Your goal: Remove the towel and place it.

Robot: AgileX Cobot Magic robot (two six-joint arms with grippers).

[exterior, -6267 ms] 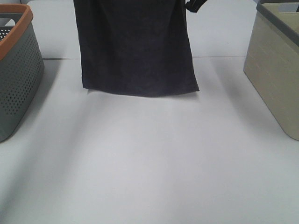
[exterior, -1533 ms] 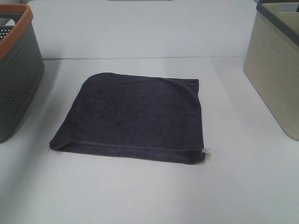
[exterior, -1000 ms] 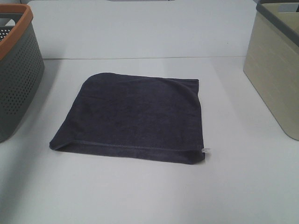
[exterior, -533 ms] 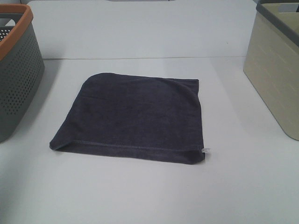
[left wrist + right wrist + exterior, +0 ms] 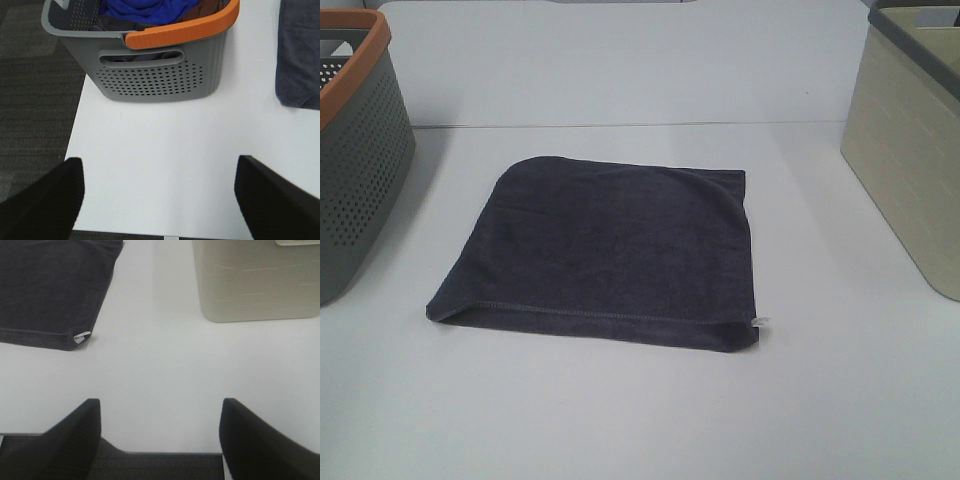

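Note:
A dark grey towel lies flat on the white table, with a small white tag at its front right corner. Its edge also shows in the left wrist view and its corner in the right wrist view. Neither gripper shows in the exterior high view. My left gripper is open and empty above the table's left front edge, next to the grey basket. My right gripper is open and empty above the table's front edge, between the towel and the beige bin.
A grey perforated basket with an orange rim stands at the left; in the left wrist view it holds blue and dark cloth. A beige bin stands at the right, also in the right wrist view.
Several seconds ago the towel hung in the air at the back; it now lies flat on the table. Over the last second and a half the towel has not moved.

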